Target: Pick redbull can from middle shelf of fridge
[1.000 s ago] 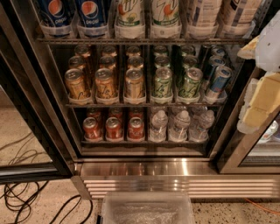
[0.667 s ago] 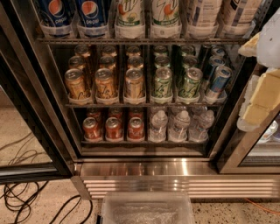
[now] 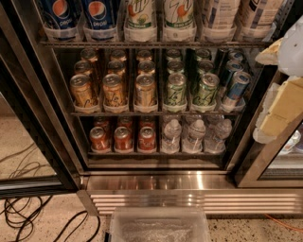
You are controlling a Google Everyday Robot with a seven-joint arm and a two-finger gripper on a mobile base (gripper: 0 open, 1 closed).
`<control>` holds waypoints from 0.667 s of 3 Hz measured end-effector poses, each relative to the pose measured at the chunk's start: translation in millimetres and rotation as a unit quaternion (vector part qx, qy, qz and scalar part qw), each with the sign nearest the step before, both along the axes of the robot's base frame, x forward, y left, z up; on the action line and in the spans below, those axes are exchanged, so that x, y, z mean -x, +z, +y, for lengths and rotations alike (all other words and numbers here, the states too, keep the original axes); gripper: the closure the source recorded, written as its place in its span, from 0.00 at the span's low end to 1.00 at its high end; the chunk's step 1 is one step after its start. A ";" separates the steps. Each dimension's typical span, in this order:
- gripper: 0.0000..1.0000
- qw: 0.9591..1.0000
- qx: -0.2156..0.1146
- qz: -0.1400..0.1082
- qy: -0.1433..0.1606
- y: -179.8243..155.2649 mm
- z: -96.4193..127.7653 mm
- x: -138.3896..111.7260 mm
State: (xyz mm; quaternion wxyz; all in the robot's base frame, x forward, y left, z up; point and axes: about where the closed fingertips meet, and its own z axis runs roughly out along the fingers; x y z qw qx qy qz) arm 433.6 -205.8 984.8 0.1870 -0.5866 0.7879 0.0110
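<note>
The fridge (image 3: pixel 189 186) stands open in front of me, with a shiny slatted steel base. Its middle shelf (image 3: pixel 156 113) is a thin wire rack with lanes of cans: three lanes of gold cans, two of green cans, and the rightmost lane of blue-and-silver redbull cans. The front redbull can (image 3: pixel 235 89) stands upright at the shelf's right end, with more behind it. My gripper (image 3: pixel 283 101) shows as cream and white parts at the right edge of the camera view, outside the fridge, right of the redbull lane and apart from it.
Above, a rack holds Pepsi bottles (image 3: pixel 99 14) and 7up bottles (image 3: pixel 177 13). Below are red cans (image 3: pixel 123 138) and water bottles (image 3: pixel 195 135). The open glass door (image 3: pixel 26 123) is at left. Black cables (image 3: pixel 21 215) lie on the floor. A clear plastic bin (image 3: pixel 158 228) sits at the bottom.
</note>
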 end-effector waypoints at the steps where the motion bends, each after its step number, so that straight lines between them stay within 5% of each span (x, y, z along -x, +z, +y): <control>1: 0.00 0.999 -0.043 0.003 -0.004 -9.4 4.7 5.6; 2: 0.00 0.999 -0.044 0.002 -0.005 0.2 5.3 6.2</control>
